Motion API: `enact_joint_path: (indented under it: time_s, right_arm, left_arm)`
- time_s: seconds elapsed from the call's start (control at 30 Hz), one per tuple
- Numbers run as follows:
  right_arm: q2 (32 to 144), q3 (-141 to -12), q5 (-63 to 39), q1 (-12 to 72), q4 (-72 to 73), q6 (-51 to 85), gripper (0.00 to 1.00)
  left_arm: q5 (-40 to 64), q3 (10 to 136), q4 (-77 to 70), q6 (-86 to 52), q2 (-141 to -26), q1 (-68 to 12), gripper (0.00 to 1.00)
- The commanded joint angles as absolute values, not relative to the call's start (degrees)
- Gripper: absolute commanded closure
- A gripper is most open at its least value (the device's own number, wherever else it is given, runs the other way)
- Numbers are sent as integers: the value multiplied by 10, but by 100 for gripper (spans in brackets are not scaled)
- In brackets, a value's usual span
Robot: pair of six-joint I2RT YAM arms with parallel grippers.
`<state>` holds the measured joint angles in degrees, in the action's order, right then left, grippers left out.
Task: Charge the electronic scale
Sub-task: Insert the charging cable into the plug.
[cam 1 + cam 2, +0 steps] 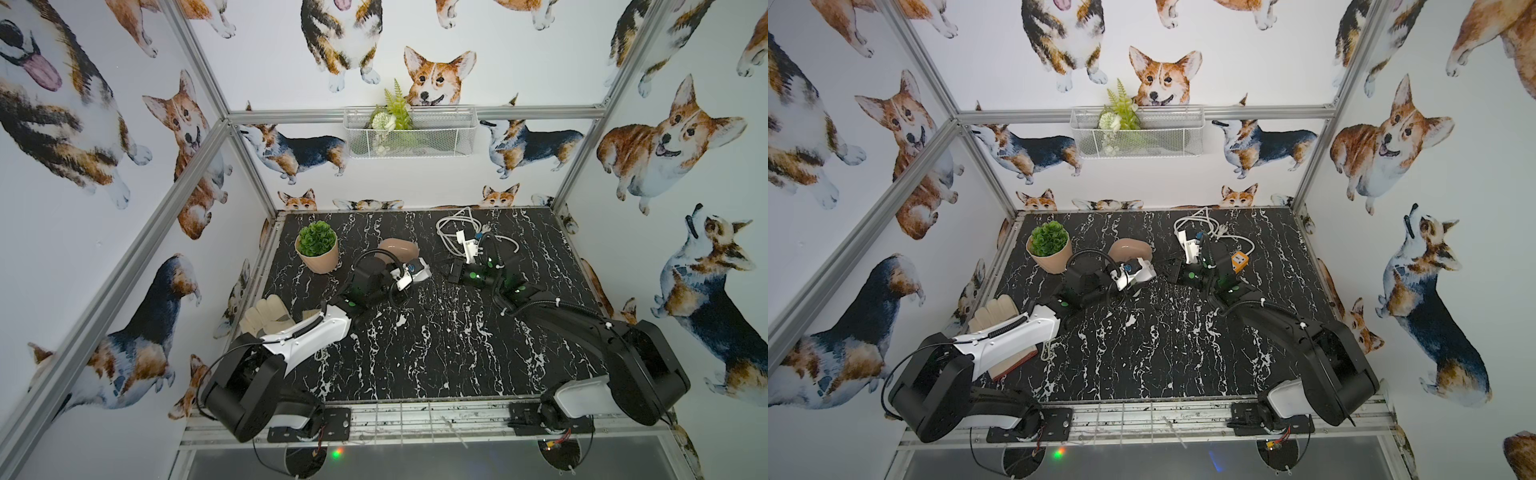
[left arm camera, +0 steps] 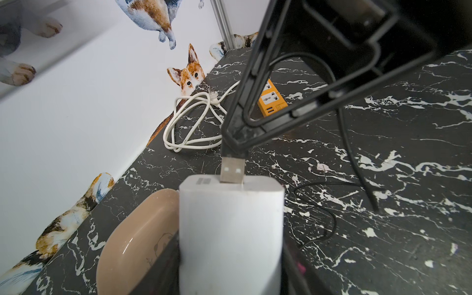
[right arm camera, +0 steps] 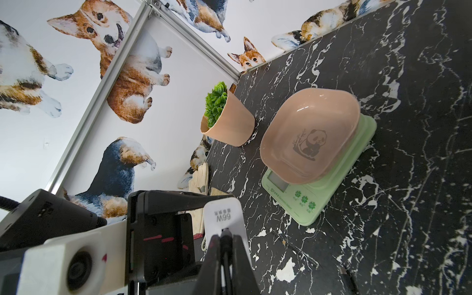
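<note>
White walls (image 1: 519,62) printed with corgis (big, watercolour-style) enclose a black, white-veined marble worktop (image 1: 415,353). Aluminium frame bars (image 1: 540,112) edge the walls, and a white wire basket (image 1: 440,141) of greenery (image 1: 395,109) hangs at the back.

Left arm (image 1: 307,332) blocked the electronic scale (image 1: 401,248) in both top views, and only its top peeked out! The glove (image 1: 266,316) sat half-buried under that arm. The adapter (image 2: 231,229) ran off frame, and how deep the USB plug (image 2: 232,169) sat was unclear.
</note>
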<state>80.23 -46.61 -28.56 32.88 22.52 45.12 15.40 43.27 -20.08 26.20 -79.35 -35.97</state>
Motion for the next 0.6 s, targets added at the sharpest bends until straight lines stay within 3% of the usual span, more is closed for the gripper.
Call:
enact_joint_path:
  time_s: [0.0, 0.57]
  right_arm:
    - [807, -479, -299, 336, 194, 453, 100]
    - [833, -529, -362, 339, 102, 428, 100]
  left_arm:
    - [151, 439, -233, 273, -794, -359, 81]
    - [144, 446, -221, 283, -801, -359, 81]
